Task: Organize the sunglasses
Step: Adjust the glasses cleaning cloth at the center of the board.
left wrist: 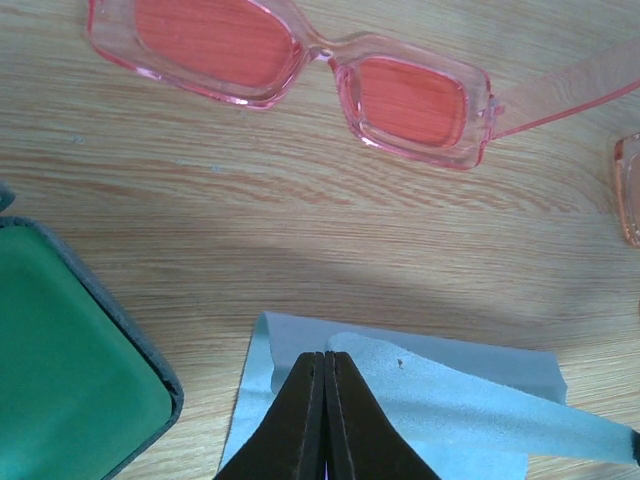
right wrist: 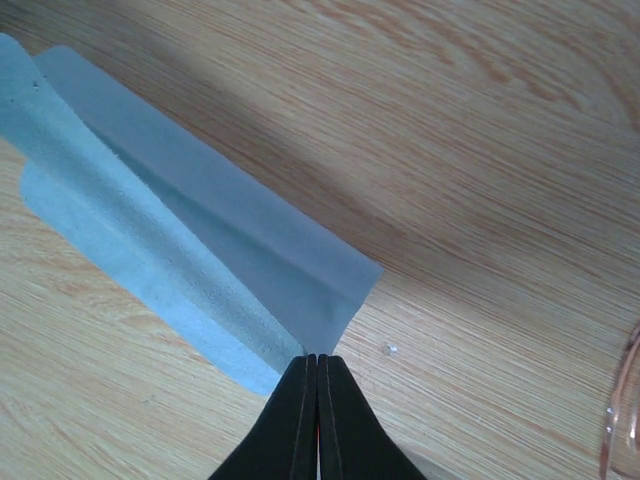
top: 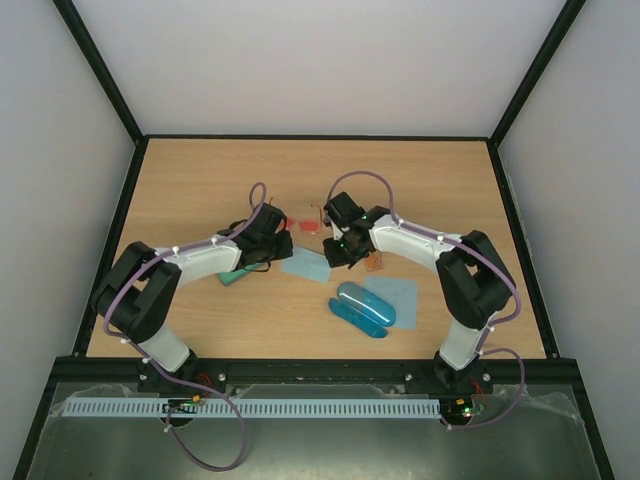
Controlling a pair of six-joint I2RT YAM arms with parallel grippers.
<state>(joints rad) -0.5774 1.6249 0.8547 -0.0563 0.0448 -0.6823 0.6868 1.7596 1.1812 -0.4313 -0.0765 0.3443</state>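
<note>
The red-pink sunglasses point(top: 305, 222) lie open on the table between the two wrists; they fill the top of the left wrist view point(left wrist: 330, 70). The orange sunglasses point(top: 375, 262) lie mostly hidden under my right arm; one lens edge shows in the left wrist view point(left wrist: 628, 190). My left gripper point(top: 283, 250) point(left wrist: 325, 355) is shut on one edge of a pale blue cloth point(top: 305, 265) point(left wrist: 450, 400). My right gripper point(top: 332, 254) point(right wrist: 317, 357) is shut on a corner of the same cloth point(right wrist: 180, 250), which is folded over itself.
An open green case point(top: 232, 275) point(left wrist: 60, 370) lies left of the cloth under my left arm. A blue case point(top: 362, 308) lies near the front, beside a second pale blue cloth point(top: 397, 292). Black frame rails border the table.
</note>
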